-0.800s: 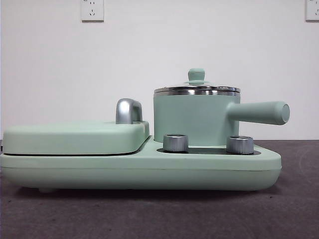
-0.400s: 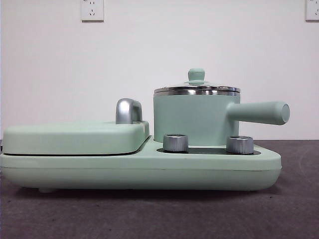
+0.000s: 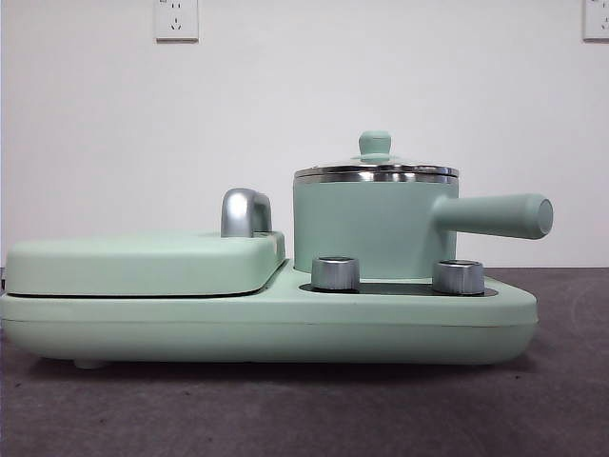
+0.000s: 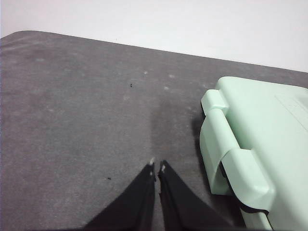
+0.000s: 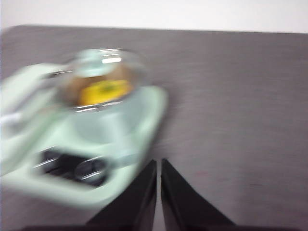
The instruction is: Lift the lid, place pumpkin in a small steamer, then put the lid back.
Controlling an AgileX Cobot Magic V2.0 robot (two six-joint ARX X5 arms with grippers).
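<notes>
— Where does the lid sit?

— The lid (image 3: 375,169) rests flat on the small steamer (image 3: 371,228), its mint-green knob upright above the steel rim. The pot stands on the right part of the mint-green cooker base (image 3: 266,328), behind two steel dials (image 3: 335,273), with its long handle pointing to the right in the front view.

— And the pumpkin?

— Inside the pot. The right wrist view is blurred, yet a yellow-orange shape, the pumpkin (image 5: 103,91), shows through the clear glass of the lid (image 5: 98,72). From the front the pot's wall hides it.

— What are the two grippers doing?

— The left gripper (image 4: 157,167) hangs over the bare grey table (image 4: 86,110) just beside the hinged end of the cooker (image 4: 250,144), its jaws pressed nearly together with only a thin slit between them, and nothing in them. The right gripper (image 5: 158,163) is above the table near the dial side of the base, apart from the pot; its jaws too are closed to a narrow gap and hold nothing.

— Anything else on the base?

— The wide flat griddle cover (image 3: 143,262) lies closed on the left part, with a curved steel handle (image 3: 245,211) rising just beside the pot. Neither arm shows in the front view.
</notes>
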